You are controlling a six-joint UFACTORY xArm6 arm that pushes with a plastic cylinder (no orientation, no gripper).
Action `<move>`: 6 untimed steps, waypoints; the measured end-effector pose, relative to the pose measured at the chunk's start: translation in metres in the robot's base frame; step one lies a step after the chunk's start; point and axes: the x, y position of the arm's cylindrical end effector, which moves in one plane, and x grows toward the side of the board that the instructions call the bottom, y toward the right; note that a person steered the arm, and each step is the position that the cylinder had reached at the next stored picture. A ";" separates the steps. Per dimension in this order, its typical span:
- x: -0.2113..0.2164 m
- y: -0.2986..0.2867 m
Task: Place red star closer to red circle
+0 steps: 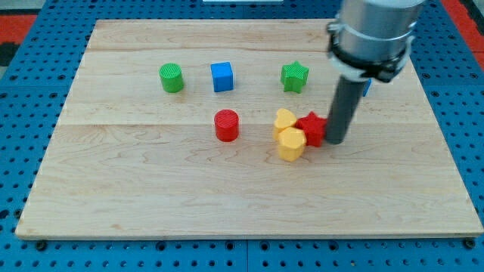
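The red star lies right of the board's middle, touching two yellow blocks on its left. The red circle stands alone further to the view's left, about a hundred pixels from the star. My tip is down on the board right against the star's right side. The rod rises from there to the arm's grey body at the view's top right.
A yellow heart-like block and a yellow hexagon sit between star and circle. A green circle, a blue cube and a green star line the upper board. A blue block peeks out behind the arm.
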 end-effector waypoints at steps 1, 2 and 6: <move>0.011 -0.064; 0.005 -0.045; -0.024 -0.150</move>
